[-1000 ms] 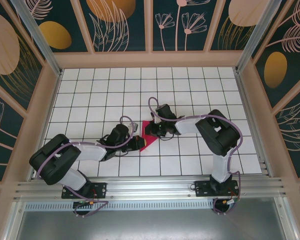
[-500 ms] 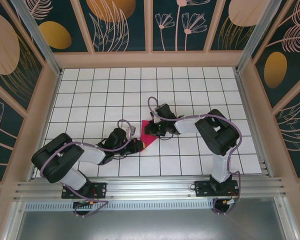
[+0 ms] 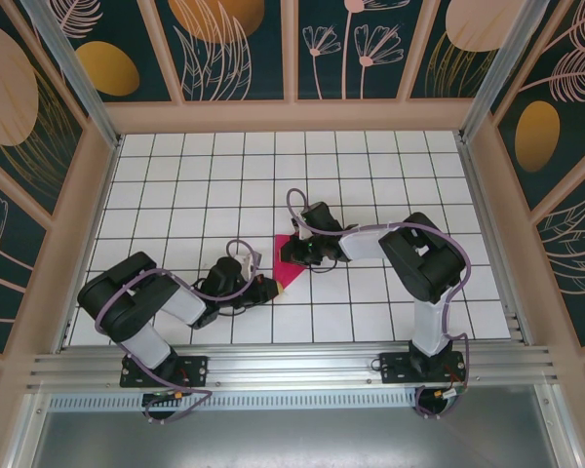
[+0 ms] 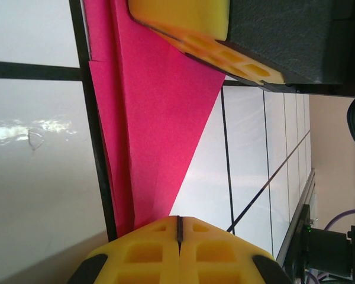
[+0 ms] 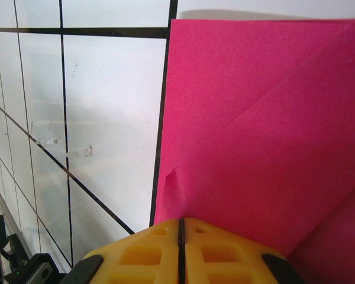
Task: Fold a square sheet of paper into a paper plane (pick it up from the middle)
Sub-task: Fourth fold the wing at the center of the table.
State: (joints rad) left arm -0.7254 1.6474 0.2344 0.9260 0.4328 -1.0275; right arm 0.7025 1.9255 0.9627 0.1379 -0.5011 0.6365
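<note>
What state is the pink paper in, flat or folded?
Folded. The pink paper shows a diagonal crease and overlapping layers; from above it is a pointed wedge, not a square.

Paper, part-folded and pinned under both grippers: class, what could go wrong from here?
1. The paper has a curled nick at its edge beside the slightly open right gripper; dragging there may tear it further.
2. In the left wrist view the layers do not line up along their edge; creasing now would probably set a lopsided fold.
3. The shut left gripper sits at the narrow tip; a slide could crumple it.
</note>
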